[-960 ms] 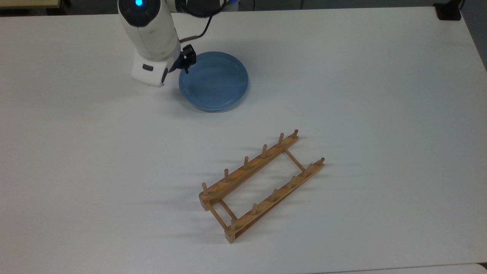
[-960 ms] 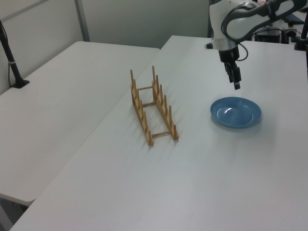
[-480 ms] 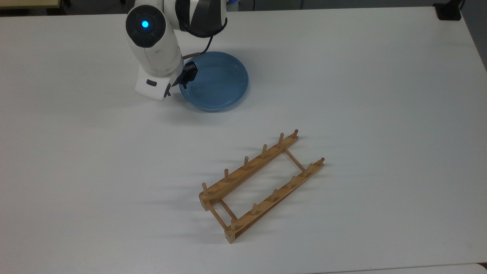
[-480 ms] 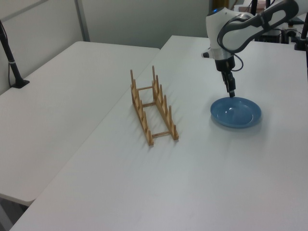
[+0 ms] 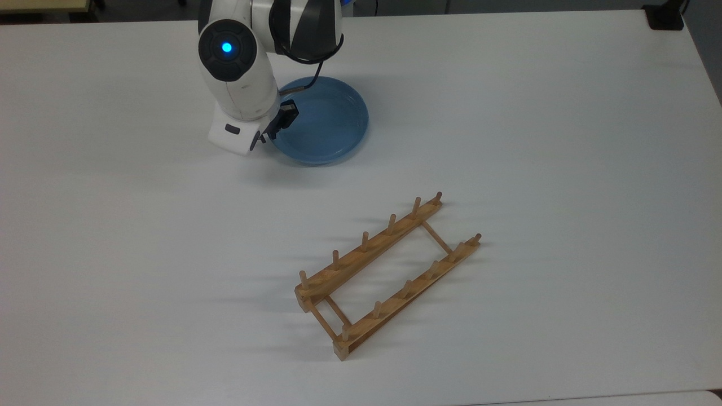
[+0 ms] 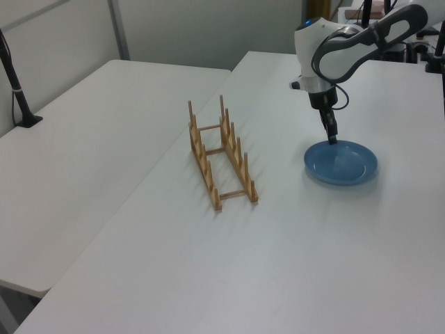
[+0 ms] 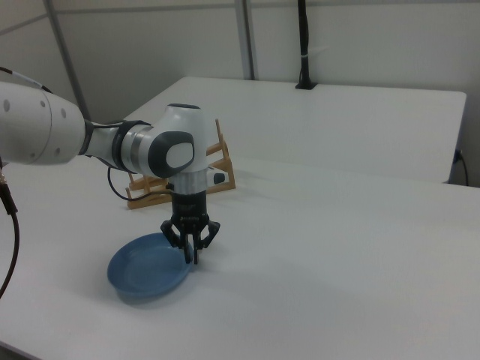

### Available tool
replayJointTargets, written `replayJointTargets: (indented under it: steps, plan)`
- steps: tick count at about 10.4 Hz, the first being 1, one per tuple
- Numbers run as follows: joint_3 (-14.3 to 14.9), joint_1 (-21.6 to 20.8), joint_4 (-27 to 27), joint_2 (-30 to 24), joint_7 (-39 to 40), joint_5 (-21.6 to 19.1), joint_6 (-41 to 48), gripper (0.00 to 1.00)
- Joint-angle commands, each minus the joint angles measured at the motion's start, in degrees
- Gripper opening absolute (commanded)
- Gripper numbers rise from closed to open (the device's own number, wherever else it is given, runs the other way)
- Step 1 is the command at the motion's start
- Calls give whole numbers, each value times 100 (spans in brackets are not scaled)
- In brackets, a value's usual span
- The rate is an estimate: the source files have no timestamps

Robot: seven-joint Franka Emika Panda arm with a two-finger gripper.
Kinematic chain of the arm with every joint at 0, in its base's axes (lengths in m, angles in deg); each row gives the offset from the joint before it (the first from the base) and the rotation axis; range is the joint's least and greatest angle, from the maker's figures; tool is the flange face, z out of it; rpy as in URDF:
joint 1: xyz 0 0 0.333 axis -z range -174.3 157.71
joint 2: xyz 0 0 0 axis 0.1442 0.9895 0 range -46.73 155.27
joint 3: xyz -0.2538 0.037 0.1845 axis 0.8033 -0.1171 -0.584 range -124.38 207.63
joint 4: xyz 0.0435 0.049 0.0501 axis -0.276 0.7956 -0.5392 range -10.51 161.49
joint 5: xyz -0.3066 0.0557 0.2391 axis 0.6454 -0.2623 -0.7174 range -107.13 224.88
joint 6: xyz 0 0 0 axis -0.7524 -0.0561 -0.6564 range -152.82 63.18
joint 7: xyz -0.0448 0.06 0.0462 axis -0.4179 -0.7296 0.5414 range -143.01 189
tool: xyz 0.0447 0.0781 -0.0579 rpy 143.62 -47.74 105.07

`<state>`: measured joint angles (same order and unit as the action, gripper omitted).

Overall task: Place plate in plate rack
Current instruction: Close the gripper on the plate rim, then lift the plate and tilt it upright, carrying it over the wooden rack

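Observation:
The light-blue plate [image 5: 324, 121] lies flat on the white table in the upper middle of the top view. My gripper [image 5: 277, 131] points down at the plate's rim on the top view's left. In the right view my gripper [image 7: 193, 253] stands open by a narrow gap, its tips at the rim of the plate [image 7: 142, 270]. In the left view my gripper [image 6: 332, 138] meets the far edge of the plate [image 6: 342, 163]. The wooden plate rack [image 5: 388, 272] lies lower down in the top view, with nothing in it. The plate rack [image 6: 221, 156] stands well apart from the plate.
A second white table [image 6: 83, 167] adjoins this one on the left view's left, with a black post [image 6: 17, 87] on it. A black block [image 5: 665, 17] sits at the top right corner of the top view.
The arm came down and shifted slightly toward the top view's lower right. The gripper went from hanging above the plate to its rim. Plate and rack stayed still.

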<state>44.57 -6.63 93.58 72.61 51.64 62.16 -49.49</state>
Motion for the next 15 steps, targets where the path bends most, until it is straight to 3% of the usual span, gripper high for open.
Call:
replayJointTargets:
  steps: [1,4,7,9,11,12,15]
  plan:
    - [22,-87,-25,-14,-271,59,-83,0]
    - [22,-34,-891,-243,-350,-82,695,0]
    - [57,-26,-2034,-304,-568,-564,1357,0]
    - [75,-43,-2650,-401,-1619,-828,1315,0]
    - [-4,-183,-2986,-410,-2893,-777,765,0]
    - [-5,-462,-2987,-410,-3500,-620,247,0]
    - [-22,-1123,-2821,-322,-5450,1247,-1160,0]
